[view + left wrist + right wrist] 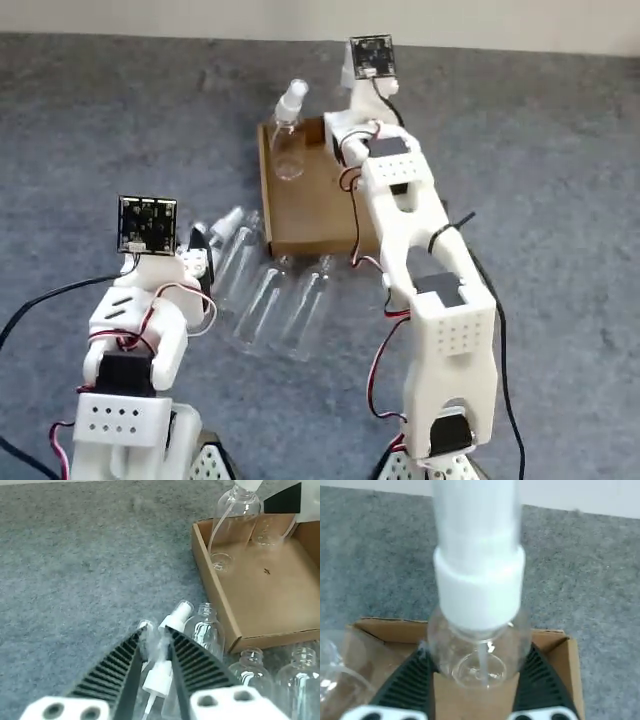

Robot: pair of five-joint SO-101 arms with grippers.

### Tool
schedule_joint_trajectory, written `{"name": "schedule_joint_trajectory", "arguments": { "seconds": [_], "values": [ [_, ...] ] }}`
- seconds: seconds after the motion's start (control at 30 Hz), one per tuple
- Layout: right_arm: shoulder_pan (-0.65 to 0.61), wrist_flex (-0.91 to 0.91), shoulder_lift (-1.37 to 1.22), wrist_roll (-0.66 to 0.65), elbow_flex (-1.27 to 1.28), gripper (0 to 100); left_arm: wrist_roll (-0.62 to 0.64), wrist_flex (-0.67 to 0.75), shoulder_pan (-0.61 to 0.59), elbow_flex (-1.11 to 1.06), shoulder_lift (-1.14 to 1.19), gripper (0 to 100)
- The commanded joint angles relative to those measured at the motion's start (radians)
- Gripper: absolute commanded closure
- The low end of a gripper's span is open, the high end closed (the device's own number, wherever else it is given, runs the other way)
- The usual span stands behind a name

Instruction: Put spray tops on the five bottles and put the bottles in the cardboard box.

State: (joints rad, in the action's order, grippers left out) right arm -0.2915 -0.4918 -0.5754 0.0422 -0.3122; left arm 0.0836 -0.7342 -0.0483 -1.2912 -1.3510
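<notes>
My right gripper is shut on a clear bottle that carries a white spray top, held upright over the far end of the cardboard box. A second capped bottle stands in the box at its far left corner. Three open bottles lie side by side on the carpet just in front of the box. My left gripper sits low beside them, shut on a white spray top. Another spray top lies just past its fingertips.
Grey carpet covers the table. The right arm stretches along the box's right side. Open carpet lies to the left of the box and beyond it.
</notes>
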Motion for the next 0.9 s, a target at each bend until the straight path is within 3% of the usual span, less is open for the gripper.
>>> {"name": "schedule_joint_trajectory", "arguments": {
  "seconds": [0.0,0.43,0.67,0.87],
  "values": [
    [0.008,0.079,0.033,0.006,0.005,99.5,-0.005,0.023,-0.005,0.005,-0.002,99],
    [0.004,0.153,0.035,0.0,0.102,99.4,-0.005,0.023,0.021,0.004,0.002,99],
    [0.002,0.116,0.036,0.0,0.104,82.7,-0.005,0.023,0.021,0.004,0.002,99],
    [0.001,0.084,0.036,0.0,0.101,80.7,-0.005,0.023,0.021,0.004,0.002,99]
  ]
}}
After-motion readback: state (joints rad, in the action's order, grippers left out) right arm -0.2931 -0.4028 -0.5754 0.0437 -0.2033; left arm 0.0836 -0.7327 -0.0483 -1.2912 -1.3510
